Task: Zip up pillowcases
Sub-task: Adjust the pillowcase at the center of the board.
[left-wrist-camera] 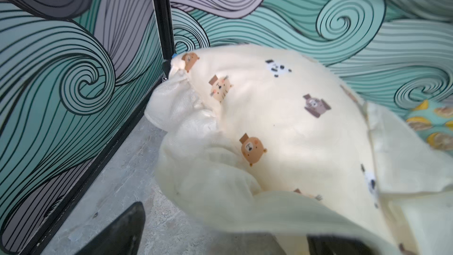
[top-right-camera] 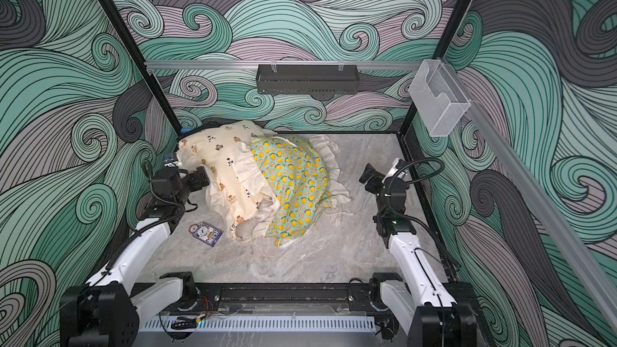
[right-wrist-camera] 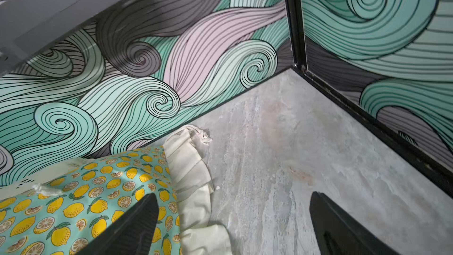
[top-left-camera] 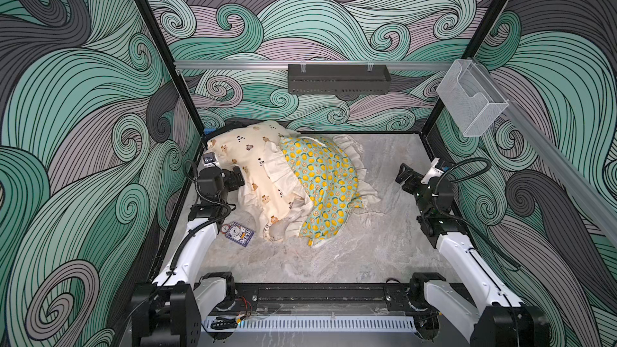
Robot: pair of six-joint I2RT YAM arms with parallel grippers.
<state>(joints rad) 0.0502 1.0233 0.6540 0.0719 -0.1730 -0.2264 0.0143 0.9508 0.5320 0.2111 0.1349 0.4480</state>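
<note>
**Status: both sets of jaws apart**

The bear pillowcase (top-left-camera: 253,168) lies on the far-left part of the desk (top-left-camera: 334,255). Its right ruffle overlaps the lemon pillowcase (top-left-camera: 320,178), which lies just to its right.

On the left arm (top-left-camera: 197,245), the left jaws stand apart against the bear pillowcase's left ruffle. One finger (left-wrist-camera: 122,231) is bare over the desk and the other is partly under cream fabric.

On the right arm (top-left-camera: 467,262), the right jaws stand apart with nothing between them, right of the lemon pillowcase and clear of it.

A blue patterned card (top-left-camera: 238,233) lies flat on the desk beside the left arm.
</note>
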